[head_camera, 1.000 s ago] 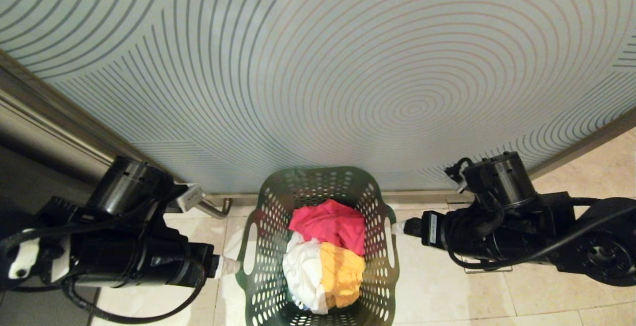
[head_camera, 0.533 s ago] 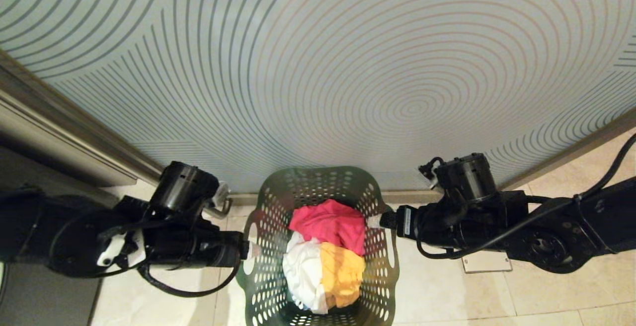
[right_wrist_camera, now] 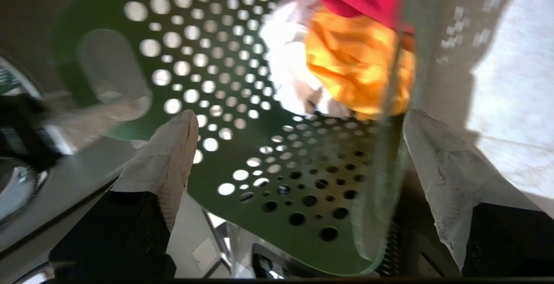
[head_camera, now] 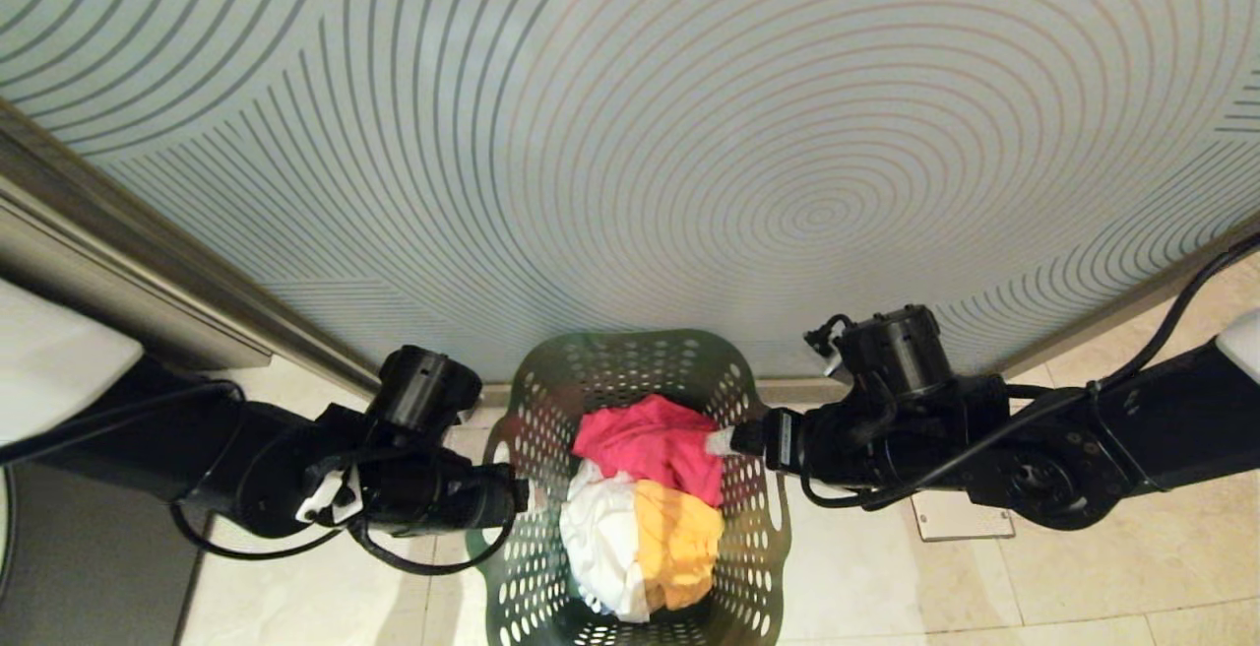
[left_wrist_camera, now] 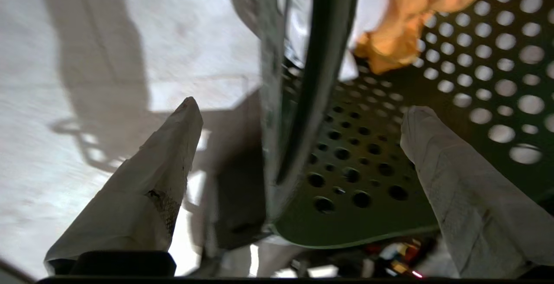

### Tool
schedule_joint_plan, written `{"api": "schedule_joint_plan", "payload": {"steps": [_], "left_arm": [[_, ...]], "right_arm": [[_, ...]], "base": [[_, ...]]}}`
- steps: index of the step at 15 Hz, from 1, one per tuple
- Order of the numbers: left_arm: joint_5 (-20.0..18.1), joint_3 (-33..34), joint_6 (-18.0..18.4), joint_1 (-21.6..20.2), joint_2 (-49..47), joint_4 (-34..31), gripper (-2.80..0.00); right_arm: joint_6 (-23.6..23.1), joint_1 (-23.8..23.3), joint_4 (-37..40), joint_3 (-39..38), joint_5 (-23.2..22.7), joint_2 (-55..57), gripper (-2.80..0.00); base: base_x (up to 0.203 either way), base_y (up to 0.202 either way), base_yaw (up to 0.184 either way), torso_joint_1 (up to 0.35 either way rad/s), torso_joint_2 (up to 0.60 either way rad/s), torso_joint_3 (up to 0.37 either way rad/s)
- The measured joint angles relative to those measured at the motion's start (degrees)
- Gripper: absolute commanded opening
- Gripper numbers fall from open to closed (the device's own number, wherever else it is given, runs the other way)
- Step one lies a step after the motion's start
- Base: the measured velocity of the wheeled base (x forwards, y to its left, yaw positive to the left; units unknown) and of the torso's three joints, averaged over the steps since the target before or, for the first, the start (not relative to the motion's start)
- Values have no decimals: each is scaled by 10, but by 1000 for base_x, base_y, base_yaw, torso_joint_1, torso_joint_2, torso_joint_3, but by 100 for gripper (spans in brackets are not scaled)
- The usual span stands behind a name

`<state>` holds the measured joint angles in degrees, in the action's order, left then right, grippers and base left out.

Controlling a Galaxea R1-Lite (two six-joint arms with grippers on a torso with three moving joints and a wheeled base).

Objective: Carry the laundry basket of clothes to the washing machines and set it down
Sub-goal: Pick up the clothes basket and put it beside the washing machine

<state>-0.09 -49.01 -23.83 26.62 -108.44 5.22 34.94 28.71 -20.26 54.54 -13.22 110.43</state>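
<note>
The laundry basket is standing on the pale tiled floor, at about 6 o'clock in the head view, just in front of a frosted glass panel with curved lines. No washing machine is showing clearly in any view. The basket is made of stiff dark green plastic full of round holes, so in my judgement it is light and is keeping its shape, but the thin flared rim can bend or slip if it is pinched at one side only. The best places to hold it are the two opposite side walls near the rim and the oval handles. The left gripper is standing wide open at 9 o'clock of the basket, with the wall between its taped fingers, one outside and one inside. The right gripper is doing the same at 3 o'clock, jaws apart and not yet pressing the wall. Inside the basket the clothes are lying in a loose soft heap: a pink-red garment at 12 o'clock, a white one at 8 o'clock and a yellow-orange one at 5 o'clock. They are filling only the bottom, so they probably will not spill.
</note>
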Motion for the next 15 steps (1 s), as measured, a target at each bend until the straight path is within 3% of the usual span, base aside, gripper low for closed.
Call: {"api": "schedule_joint_plan", "payload": {"steps": [4, 7, 15], "left_arm": [[-27, -7, -73, 4, -17, -8, 0], [-54, -15, -80, 14, -19, -5, 0], [-62, -38, -97, 44, -29, 35, 0]], "right_arm": [[3, 1, -10, 15, -10, 20, 0], [4, 2, -13, 13, -17, 29, 0], [3, 13, -19, 10, -18, 38, 0]], "base": [[0, 0, 0, 0, 0, 0], [0, 0, 0, 0, 0, 0], [0, 0, 0, 0, 0, 0]]}}
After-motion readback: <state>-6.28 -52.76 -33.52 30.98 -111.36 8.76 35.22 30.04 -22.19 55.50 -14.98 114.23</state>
